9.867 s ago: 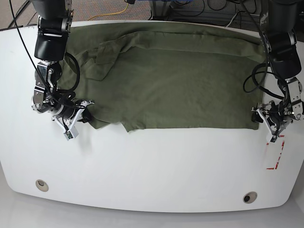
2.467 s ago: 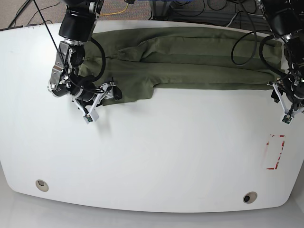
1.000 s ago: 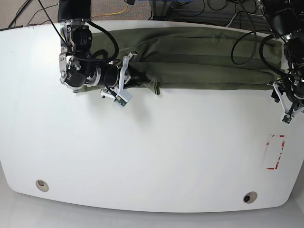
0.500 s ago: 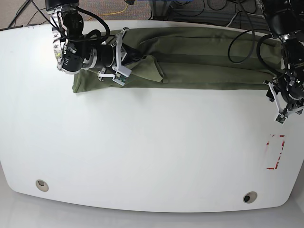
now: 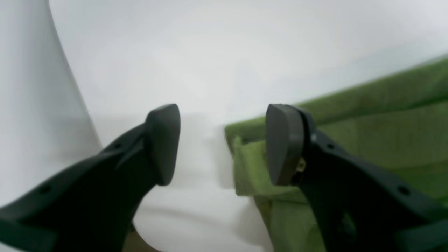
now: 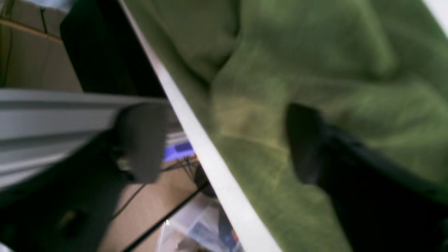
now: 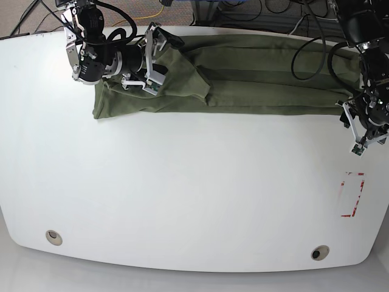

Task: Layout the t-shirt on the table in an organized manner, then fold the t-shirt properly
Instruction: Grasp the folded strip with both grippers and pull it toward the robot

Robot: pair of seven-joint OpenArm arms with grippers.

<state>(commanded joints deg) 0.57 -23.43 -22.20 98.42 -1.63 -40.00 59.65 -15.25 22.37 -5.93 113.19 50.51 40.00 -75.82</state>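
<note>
- The fingers (image 5: pixel 162 143) of the left gripper (image 5: pixel 224 143) are spread wide with nothing pinched between them; bare white table (image 5: pixel 196 59) shows through the gap, and one folded corner of the t-shirt (image 5: pixel 367 140) lies just beside the inner face of one finger
- In the base view the left gripper (image 7: pixel 363 129) sits at the right edge of the table (image 7: pixel 194 201), at the right end of the t-shirt (image 7: pixel 261 79)
- The right gripper (image 6: pixel 224 140) also has its fingers (image 6: pixel 140 140) spread apart, one finger past the far edge of the table (image 6: pixel 196 140) and the other over the green cloth (image 6: pixel 315 63); nothing is gripped between them
- In the base view the right gripper (image 7: pixel 155 58) lies over the left part of the shirt, near the far-left corner of the table
- The t-shirt lies as a long, narrow, folded band along the far edge of the table, running nearly from the left side to the right
- A red tape rectangle (image 7: pixel 351 194) is on the table near its right edge, in front of the left gripper and apart from the shirt
</note>
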